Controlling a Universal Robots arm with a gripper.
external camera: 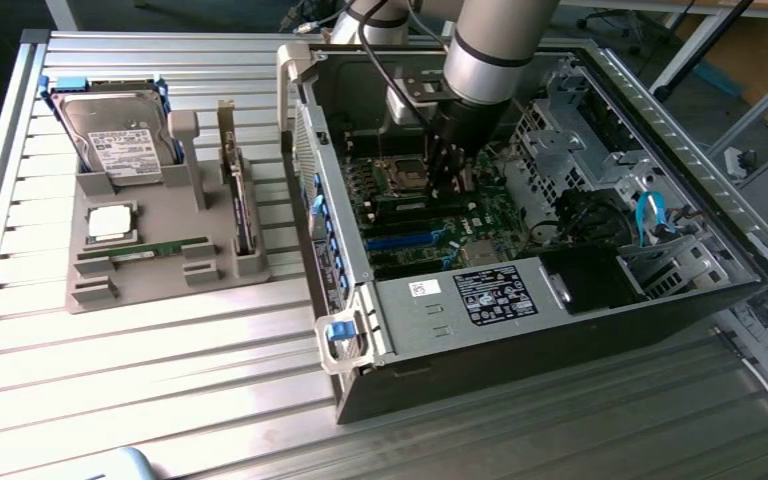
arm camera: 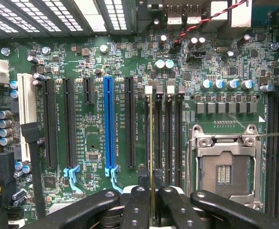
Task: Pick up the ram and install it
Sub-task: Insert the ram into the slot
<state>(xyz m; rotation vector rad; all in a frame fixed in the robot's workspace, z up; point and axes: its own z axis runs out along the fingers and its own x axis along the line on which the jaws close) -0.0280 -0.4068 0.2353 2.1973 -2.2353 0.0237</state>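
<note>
1. Progress: the pick-up part looks done. The pincer [arm camera: 151, 202] sits low inside the open computer case [external camera: 544, 290], its fingers [arm camera: 135, 210] closed together on the ram [arm camera: 151, 143], which shows edge-on in the wrist view as a thin yellowish line.
2. Position of the ram: it stands upright over the motherboard [arm camera: 91, 157], lined up along the memory slots [arm camera: 167, 133] just beside the processor socket [arm camera: 224, 167]. Whether it is already touching or seated in a slot I cannot tell, so I judge the install step as under way, not finished.
3. In the exterior view, the arm [external camera: 491, 50] reaches down into the case, and the pincer [external camera: 444, 180] hangs near the socket.
4. Count, inside the case: one ram stick held; about four parallel memory slots beside it; one blue expansion slot [arm camera: 109, 124] among several black ones; one empty processor socket.
5. Count, on the worktop [external camera: 157, 360]: one grey parts holder [external camera: 157, 260] at the exterior view's left, carrying one hard drive [external camera: 115, 140], one silver processor chip [external camera: 111, 222], one upright expansion card [external camera: 239, 200], and one narrow green strip [external camera: 157, 247] lying in a groove, possibly a second ram stick.
</note>
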